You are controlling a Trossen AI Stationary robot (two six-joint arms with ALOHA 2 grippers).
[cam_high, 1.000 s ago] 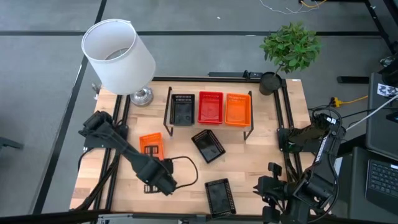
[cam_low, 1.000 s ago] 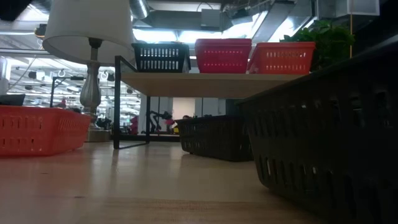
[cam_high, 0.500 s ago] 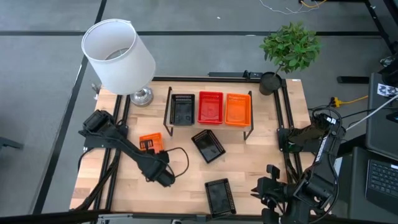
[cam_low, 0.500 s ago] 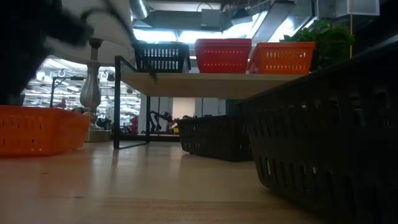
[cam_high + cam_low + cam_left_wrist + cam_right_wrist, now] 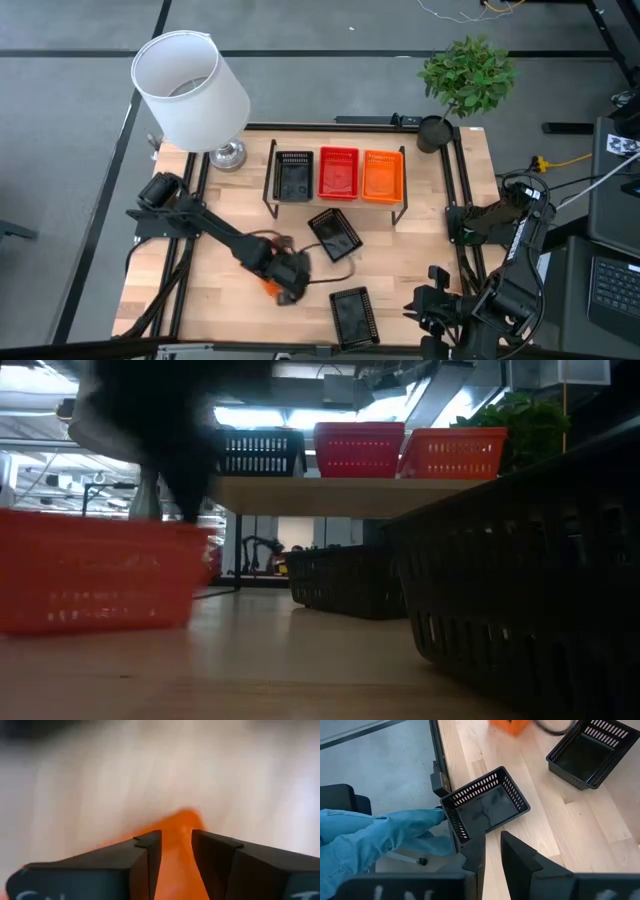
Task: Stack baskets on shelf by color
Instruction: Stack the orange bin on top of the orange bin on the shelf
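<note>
orange basket (image 5: 176, 855) sits pinched between the left gripper (image 5: 176, 851) fingers, out over the table's middle front; right gripper (image 5: 492, 851) waits slightly parted over the table's right front part.

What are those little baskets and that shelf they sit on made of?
The baskets, like the red one and the black one near the front edge, look like moulded plastic: thin slotted walls, slight sheen. The shelf looks like a pale matte wood board on thin black legs, probably metal.
</note>
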